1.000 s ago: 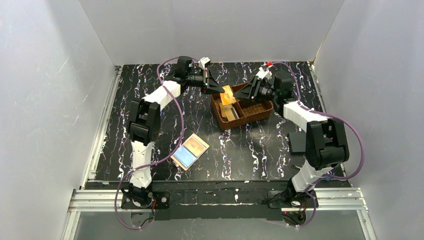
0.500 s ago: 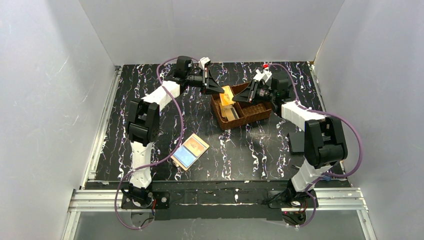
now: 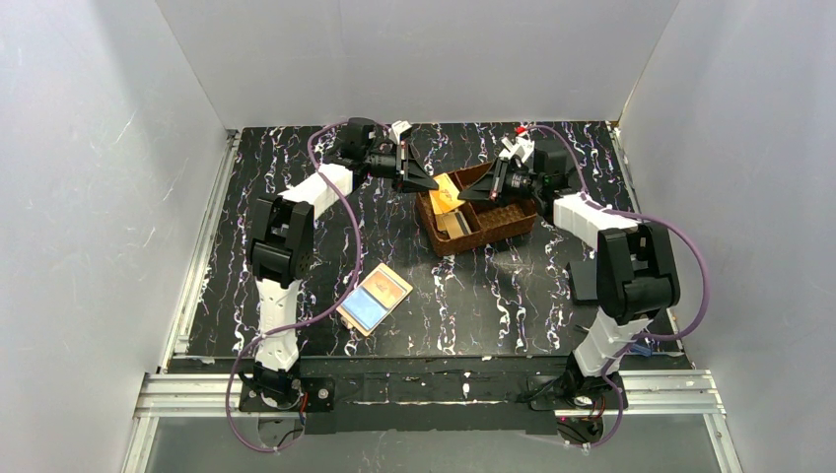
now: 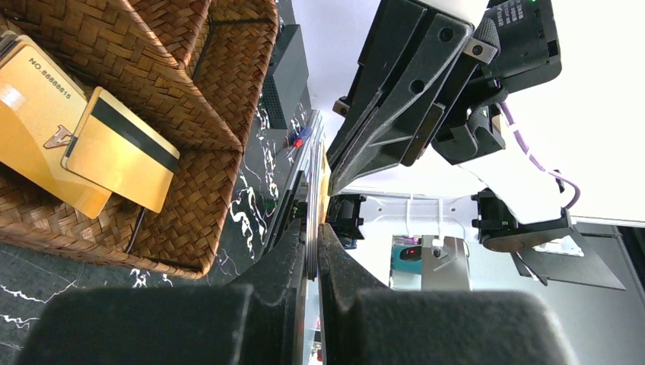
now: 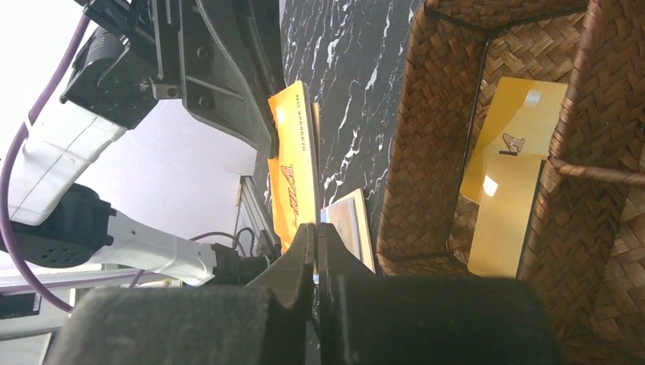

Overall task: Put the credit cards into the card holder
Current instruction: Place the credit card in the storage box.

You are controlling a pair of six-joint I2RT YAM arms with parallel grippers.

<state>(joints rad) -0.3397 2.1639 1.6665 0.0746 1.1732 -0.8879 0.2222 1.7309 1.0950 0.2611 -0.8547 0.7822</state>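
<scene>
Two cards [image 4: 114, 152] lie in the woven basket [image 3: 508, 219]; card holder [image 3: 375, 299] open on table [image 3: 493, 296]. Left pincer [image 3: 431, 184] and right pincer [image 3: 463, 194] meet above the basket, both at a small stack of orange cards [image 5: 299, 167].

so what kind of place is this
Most likely a robotics lab test cell: plain white panels box in a black marbled table, and the left arm and right arm are bolted to an aluminium rail at its near edge.

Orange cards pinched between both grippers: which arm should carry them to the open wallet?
Left, probably. The left gripper grips the orange cards, with the right gripper at them too, but the card holder lies open on the left arm's side, far from the right arm's base.
</scene>
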